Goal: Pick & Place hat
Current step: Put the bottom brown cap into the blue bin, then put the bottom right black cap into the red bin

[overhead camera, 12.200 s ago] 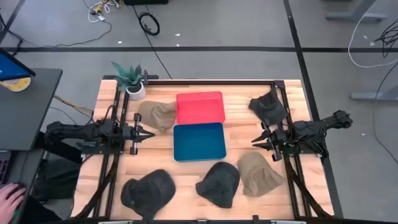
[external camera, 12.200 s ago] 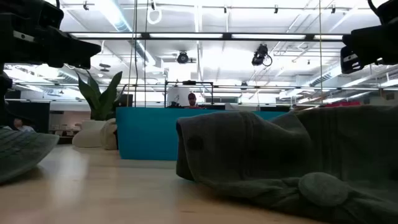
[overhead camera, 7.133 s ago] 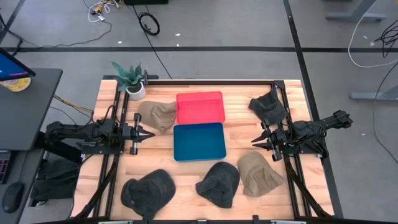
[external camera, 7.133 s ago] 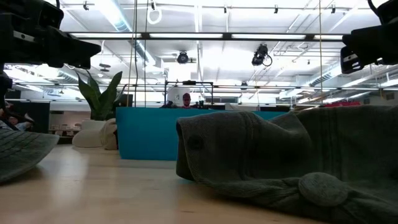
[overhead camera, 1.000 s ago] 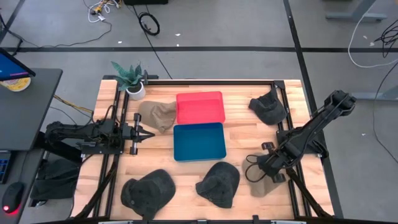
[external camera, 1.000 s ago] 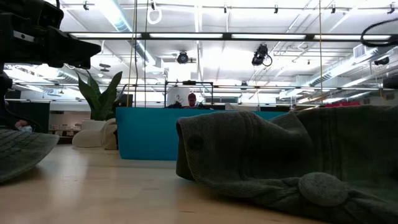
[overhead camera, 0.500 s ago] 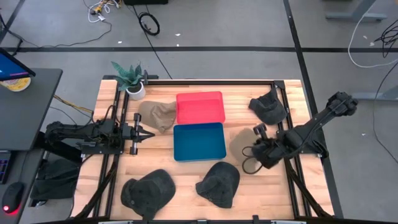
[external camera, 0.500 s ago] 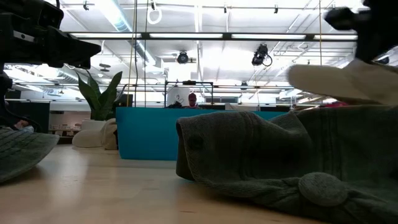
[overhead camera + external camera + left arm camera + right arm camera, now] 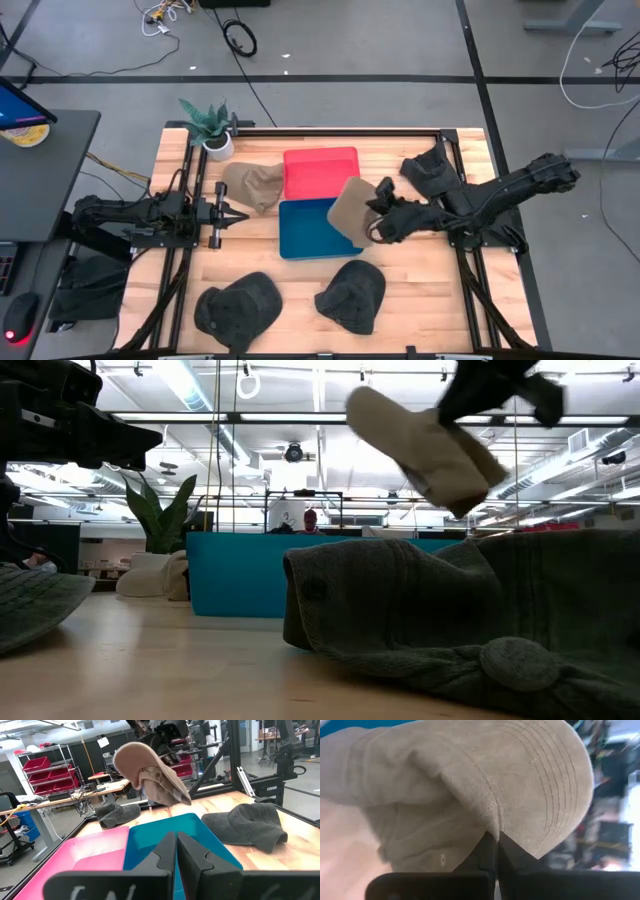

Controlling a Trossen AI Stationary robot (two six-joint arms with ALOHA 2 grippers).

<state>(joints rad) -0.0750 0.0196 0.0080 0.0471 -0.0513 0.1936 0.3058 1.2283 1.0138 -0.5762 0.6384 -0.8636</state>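
Right jaws: the right gripper was clamped on the tan hat, fingers pinched together on a fold of its cloth.
Left jaws: the left gripper had its fingers pressed together on nothing, waiting at the left side of the worktop beside a second tan hat.
Tan hat: hung in the air off the worktop, over the right edge of the blue tray, crumpled and tilted.
Near row: two dark hats lay at the front edge, the left dark hat and the middle dark hat.
Middle: blue tray, with the red tray touching its far side.
Far: another dark hat at the right rear; a potted plant in the left rear corner.
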